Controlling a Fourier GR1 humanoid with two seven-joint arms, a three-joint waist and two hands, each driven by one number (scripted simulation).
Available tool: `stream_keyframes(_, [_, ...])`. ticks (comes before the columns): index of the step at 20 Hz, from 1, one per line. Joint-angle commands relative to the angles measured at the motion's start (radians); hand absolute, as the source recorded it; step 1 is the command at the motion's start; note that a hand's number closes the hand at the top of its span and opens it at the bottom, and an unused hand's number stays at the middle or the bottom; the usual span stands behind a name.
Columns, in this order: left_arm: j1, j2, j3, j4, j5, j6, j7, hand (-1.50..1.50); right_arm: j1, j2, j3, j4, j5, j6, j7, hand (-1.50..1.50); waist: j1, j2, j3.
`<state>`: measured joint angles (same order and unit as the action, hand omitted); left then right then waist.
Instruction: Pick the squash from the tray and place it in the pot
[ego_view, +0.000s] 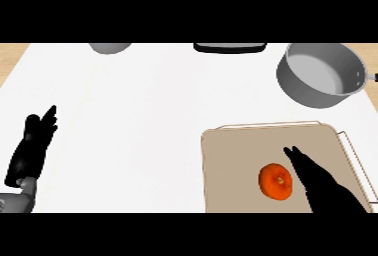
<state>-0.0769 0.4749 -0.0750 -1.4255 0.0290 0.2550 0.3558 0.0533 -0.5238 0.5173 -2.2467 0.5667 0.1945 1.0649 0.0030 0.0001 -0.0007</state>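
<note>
An orange, round squash (275, 181) lies on the beige tray (236, 165) at the lower right of the head view. My right hand (319, 182) hovers over the tray just right of the squash, fingers straight and pointing up-left, not holding it. The grey pot (322, 75) stands at the upper right, beyond the tray, with nothing visible inside. My left hand (31, 147) rests at the left edge, fingers straight and pointing up.
A grey rounded object (111, 47) and a black-and-white item (229, 47) sit at the far edge of the white counter (140, 120). Wooden surface (11, 57) shows at the far left corner.
</note>
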Motion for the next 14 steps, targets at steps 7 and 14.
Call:
stream_keyframes(7, [0.021, -0.032, 0.035, -0.065, -0.044, -0.029, 0.043, 0.00, -0.046, 0.093, -0.064, 0.144, 0.016, 0.078, 0.001, -1.50, 0.001, -0.001, 0.001])
stream_keyframes(14, [0.008, -0.056, 0.077, -0.002, -0.064, -0.084, 0.017, 0.00, -0.094, 0.184, -0.029, 0.242, 0.131, 0.098, -0.023, -1.50, 0.000, 0.000, 0.000])
